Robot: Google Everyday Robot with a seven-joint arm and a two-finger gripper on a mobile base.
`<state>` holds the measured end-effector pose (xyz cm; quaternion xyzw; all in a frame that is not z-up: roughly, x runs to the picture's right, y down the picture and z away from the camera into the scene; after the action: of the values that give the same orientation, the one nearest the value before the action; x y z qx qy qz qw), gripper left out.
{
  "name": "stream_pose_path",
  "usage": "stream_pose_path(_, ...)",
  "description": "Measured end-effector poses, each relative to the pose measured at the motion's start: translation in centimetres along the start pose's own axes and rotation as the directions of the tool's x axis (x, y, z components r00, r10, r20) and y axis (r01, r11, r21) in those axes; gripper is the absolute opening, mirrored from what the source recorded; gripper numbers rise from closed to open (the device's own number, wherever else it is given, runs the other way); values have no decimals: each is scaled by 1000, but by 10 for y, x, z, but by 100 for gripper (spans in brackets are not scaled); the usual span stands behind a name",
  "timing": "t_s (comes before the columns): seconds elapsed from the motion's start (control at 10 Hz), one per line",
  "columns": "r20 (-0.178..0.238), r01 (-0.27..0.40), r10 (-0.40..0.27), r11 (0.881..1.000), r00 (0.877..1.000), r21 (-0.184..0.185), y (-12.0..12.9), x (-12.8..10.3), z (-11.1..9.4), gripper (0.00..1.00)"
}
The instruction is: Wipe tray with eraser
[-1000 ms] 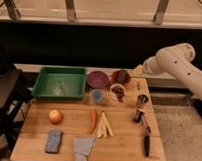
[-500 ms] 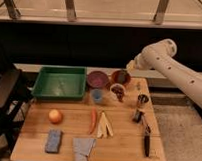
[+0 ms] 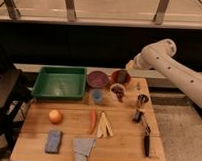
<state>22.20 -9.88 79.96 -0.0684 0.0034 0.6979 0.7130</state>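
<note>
The single camera view shows one wooden table (image 3: 122, 146) bearing one green tray (image 3: 60, 69), which sits at the back left corner. Just right of the tray are two bowls, one purple bowl (image 3: 97, 78) and, beyond it, one reddish-brown bowl (image 3: 114, 78). Three small cups stand right of the tray: a blue cup (image 3: 97, 96) near its front right corner, a white-rimmed cup (image 3: 117, 90) further right, and a dark cup (image 3: 142, 100) further still. The one eraser (image 3: 138, 116) lies well right of the tray and nearer the front, with the cups between them. In front of the tray are one orange fruit (image 3: 55, 116), one blue spongy block (image 3: 53, 141), one grey cloth (image 3: 83, 146), one red stick-shaped item (image 3: 92, 121) and some pale yellow strips (image 3: 106, 125). The gripper (image 3: 124, 72) hangs over the reddish-brown bowl, apart from tray and eraser; whether it is released or clenched cannot be told.
</note>
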Motion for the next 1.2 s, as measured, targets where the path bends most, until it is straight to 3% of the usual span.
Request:
stream_pose_path(0.3,-66,-26,23,998,998,-50,14,12,23,65)
stream_pose_path(0.7,-123,-79,70,995,990,-68,30,22,69,65)
stream_pose_path(0.8,-119,-89,80,994,990,-69,32,24,78,65)
stream_pose_path(1.2,-37,-118,115,987,993,-109,37,19,110,65)
